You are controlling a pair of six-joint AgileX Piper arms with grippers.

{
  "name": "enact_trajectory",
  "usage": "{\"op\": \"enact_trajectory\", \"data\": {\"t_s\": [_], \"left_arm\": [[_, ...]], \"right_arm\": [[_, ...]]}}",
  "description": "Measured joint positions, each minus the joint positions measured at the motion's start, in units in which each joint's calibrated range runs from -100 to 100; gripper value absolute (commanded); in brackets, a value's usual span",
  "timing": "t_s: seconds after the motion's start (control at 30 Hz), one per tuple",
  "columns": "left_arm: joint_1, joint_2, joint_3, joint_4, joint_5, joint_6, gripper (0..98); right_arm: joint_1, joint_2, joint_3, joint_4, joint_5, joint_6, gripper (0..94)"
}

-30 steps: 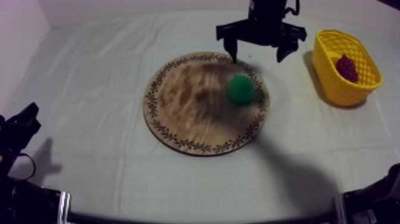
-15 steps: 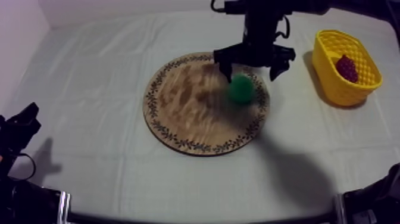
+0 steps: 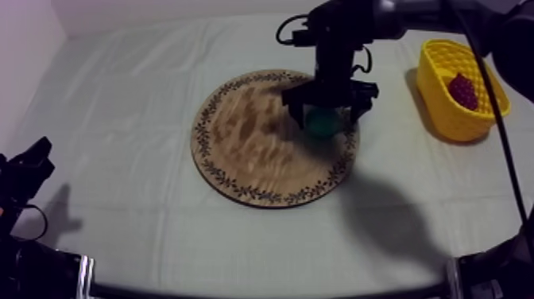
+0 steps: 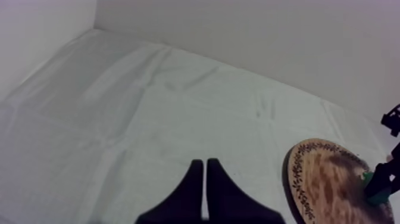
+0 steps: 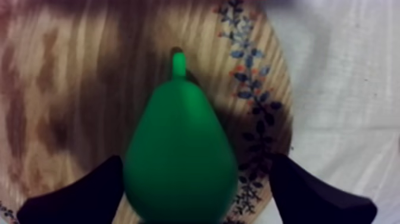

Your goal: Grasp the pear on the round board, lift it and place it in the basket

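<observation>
R gripper (image 3: 326,114) sits low over the wooden board (image 3: 238,139), fingers apart, one on each side of the pear (image 3: 322,124), not clamped on it. In the R wrist view the pear lies on the board w/ its stem end pointing away from the gripper. One finger is right at the pear's flank; the other stands off, w/ patterned rim showing in the gap. In the top view the pear is at approx 2–3 o'clock on the board, near the rim. Yellow basket (image 3: 442,119) stands off the board at its 3 o'clock, well apart, w/ a dark red fruit (image 3: 463,90) inside, kind unclear. L gripper (image 4: 204,190) is at approx 8 o'clock on the table, over bare cloth (image 3: 119,95), fingers together as a narrow wedge, nothing held.
</observation>
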Motion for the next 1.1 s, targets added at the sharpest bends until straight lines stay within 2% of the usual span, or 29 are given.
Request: {"op": "enact_trajectory", "data": {"t_s": [0.17,0.3,0.5,0.7,0.9,1.1], "left_arm": [[0.0,0.0,0.0,0.00,0.0,0.0,0.1],[0.0,0.0,0.0,0.00,0.0,0.0,0.1],[0.0,0.0,0.0,0.00,0.0,0.0,0.1],[0.0,0.0,0.0,0.00,0.0,0.0,0.1],[0.0,0.0,0.0,0.00,0.0,0.0,0.1],[0.0,0.0,0.0,0.00,0.0,0.0,0.1]], "right_arm": [[0.1,1.1,-0.6,-0.1,-1.3,0.5,46.0],[0.3,0.7,-0.8,0.0,-2.1,1.0,37.9],[0.3,-2.1,0.7,0.4,-2.0,1.5,35.8],[1.8,-10.5,3.7,3.6,-1.4,3.6,35.9],[6.7,-23.7,4.9,6.8,-2.5,8.9,38.1],[13.4,-34.9,6.5,9.2,-9.0,15.1,39.0]]}}
